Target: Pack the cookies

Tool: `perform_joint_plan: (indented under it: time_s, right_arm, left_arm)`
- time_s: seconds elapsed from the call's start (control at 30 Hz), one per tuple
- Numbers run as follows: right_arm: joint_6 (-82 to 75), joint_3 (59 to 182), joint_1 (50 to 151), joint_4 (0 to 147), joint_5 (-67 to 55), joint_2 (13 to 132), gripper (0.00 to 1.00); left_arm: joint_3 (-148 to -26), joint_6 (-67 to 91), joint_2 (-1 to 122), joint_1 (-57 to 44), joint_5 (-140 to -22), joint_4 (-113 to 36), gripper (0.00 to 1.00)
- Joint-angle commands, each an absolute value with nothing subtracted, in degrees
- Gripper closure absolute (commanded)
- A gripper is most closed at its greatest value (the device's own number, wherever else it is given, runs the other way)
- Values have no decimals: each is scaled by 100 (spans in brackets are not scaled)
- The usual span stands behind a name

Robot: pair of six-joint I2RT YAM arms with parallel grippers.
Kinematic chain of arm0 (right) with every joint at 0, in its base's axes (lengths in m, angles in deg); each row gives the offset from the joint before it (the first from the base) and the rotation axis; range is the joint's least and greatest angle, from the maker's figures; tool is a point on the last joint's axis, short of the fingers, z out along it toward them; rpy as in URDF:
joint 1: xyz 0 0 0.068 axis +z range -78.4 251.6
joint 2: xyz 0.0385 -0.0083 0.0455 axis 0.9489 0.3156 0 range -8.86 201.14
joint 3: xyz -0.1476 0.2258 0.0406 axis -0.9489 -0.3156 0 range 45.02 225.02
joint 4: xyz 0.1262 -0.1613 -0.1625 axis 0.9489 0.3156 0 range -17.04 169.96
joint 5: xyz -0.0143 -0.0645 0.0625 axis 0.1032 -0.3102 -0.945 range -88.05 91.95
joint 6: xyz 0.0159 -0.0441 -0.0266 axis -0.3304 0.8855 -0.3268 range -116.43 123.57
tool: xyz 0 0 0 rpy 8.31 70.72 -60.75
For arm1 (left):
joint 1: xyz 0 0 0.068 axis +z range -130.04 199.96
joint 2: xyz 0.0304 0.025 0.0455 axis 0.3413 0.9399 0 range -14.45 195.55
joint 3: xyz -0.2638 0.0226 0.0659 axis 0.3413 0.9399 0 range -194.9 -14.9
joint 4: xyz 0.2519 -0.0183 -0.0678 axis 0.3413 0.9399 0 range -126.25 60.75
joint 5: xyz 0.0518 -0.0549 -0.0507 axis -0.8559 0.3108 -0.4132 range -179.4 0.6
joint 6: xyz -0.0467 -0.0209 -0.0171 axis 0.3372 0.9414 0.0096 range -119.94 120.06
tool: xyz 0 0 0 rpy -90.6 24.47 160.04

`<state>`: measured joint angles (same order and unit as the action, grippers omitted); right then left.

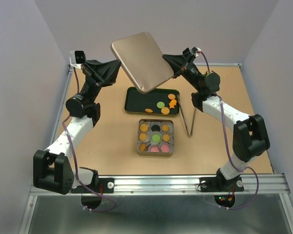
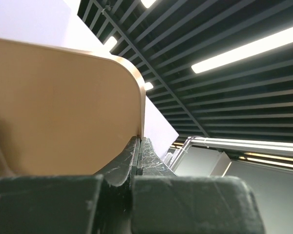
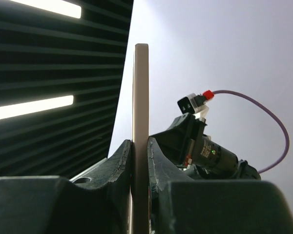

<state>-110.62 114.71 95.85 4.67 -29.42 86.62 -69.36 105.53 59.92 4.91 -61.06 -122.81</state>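
left gripper (image 1: 118,67) and right gripper (image 1: 172,68) both pinch the gold lid (image 1: 141,61) high over the brown table (image 1: 107,141); pale walls (image 1: 19,48) around.

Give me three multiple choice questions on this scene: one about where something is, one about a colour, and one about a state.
1. Where is the tan lid?
A. Lying on the table. B. In the air, between both arms. C. Leaning on the back wall.
2. What colour is the cookie in the middle compartment of the tin?
A. Green. B. Black. C. Pink.
3. How do the fingers of the right gripper stand?
A. Wide open. B. Closed on the lid's edge. C. Closed on a cookie.

Answers:
1 B, since the left gripper and the right gripper each pinch an edge of it, held aloft.
2 A, since the centre disc is green.
3 B, since the right wrist view shows one finger on each side of the lid.
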Motion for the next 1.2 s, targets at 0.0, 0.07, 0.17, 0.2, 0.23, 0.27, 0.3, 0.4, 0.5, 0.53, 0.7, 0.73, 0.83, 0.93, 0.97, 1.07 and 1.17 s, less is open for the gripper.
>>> perform_joint_plan:
  time_s: [0.0, 0.07, 0.17, 0.2, 0.23, 0.27, 0.3, 0.4, 0.5, 0.53, 0.7, 0.73, 0.83, 0.93, 0.97, 1.07, 1.17]
  right_arm:
    - [-11439, 11666, 9850, -2927, -3311, 7904, 99]
    - [-10967, 11517, 9850, -2419, -3417, 7641, 99]
    - [-10587, 11498, 9850, -2013, -3566, 7455, 99]
    - [-10560, 11525, 9850, -1985, -3593, 7464, 99]
    - [-10524, 11560, 9850, -1976, -3610, 7455, 99]
    - [-10481, 11543, 9841, -1924, -3602, 7429, 99]
    - [-10428, 11516, 9841, -1775, -3593, 7403, 99]
    - [-9981, 11323, 9797, -1178, -3584, 7139, 99]
    - [-9488, 11208, 9788, -607, -3724, 6937, 99]
    - [-9383, 11191, 9788, -466, -3751, 6902, 99]
    - [-8697, 10613, 9788, 351, -3804, 6550, 99]
    - [-8626, 10480, 9788, 457, -3717, 6393, 99]
    - [-8153, 9937, 9779, 1553, -3210, 6076, 99]
    - [-7414, 9566, 9788, 3364, -2306, 5497, 99]
    - [-7256, 9356, 9779, 3768, -2023, 5339, 99]
    - [-7061, 8908, 9788, 5149, -766, 4636, 99]
    - [-7105, 8660, 9779, 5555, -79, 4134, 99]
  left_arm:
    - [-6412, 10184, 6246, 484, -5029, -15578, 100]
    - [-6220, 10202, 6281, 510, -4941, -15507, 96]
    - [-6026, 10228, 6342, 528, -4879, -15507, 95]
    - [-5990, 10228, 6368, 519, -4862, -15516, 95]
    - [-5903, 10211, 6386, 528, -4801, -15516, 95]
    - [-5859, 10210, 6395, 545, -4774, -15516, 95]
    - [-5815, 10210, 6395, 554, -4756, -15516, 95]
    - [-5604, 10140, 6395, 651, -4703, -15525, 95]
    - [-5410, 10096, 6386, 704, -4703, -15525, 95]
    - [-5384, 10088, 6395, 713, -4703, -15525, 95]
    - [-5322, 10000, 6518, 721, -4624, -15525, 95]
    - [-5313, 9982, 6553, 721, -4598, -15525, 95]
    - [-5234, 9921, 6588, 774, -4537, -15516, 96]
    - [-5006, 9772, 6545, 958, -4484, -15289, 98]
    - [-4936, 9693, 6458, 1011, -4431, -15183, 98]
    - [-4629, 9072, 6107, 1230, -4308, -14228, 99]
    - [-4689, 8105, 5518, 1301, -4237, -12122, 99]
